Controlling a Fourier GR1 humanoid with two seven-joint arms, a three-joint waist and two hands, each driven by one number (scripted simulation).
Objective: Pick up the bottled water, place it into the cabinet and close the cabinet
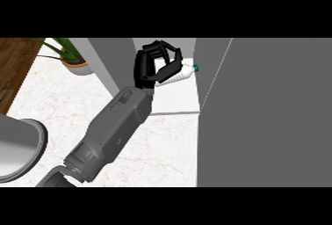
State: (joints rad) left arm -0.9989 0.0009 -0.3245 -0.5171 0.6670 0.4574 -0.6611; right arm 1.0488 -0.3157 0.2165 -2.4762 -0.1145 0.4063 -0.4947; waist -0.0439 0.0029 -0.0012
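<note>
At the far left a grey round vessel (19, 147) sits on the white marbled counter (168, 149), with a potted green plant (70, 55) behind. One black hand (154, 66), which side cannot be told, is curled around the clear plastic water bottle with blue cap (182, 72), holding it over the white cabinet shelf (178, 96). Lower the bottle until it rests on the shelf (cap points right), release, then swing the grey cabinet door (272, 114) shut.
</note>
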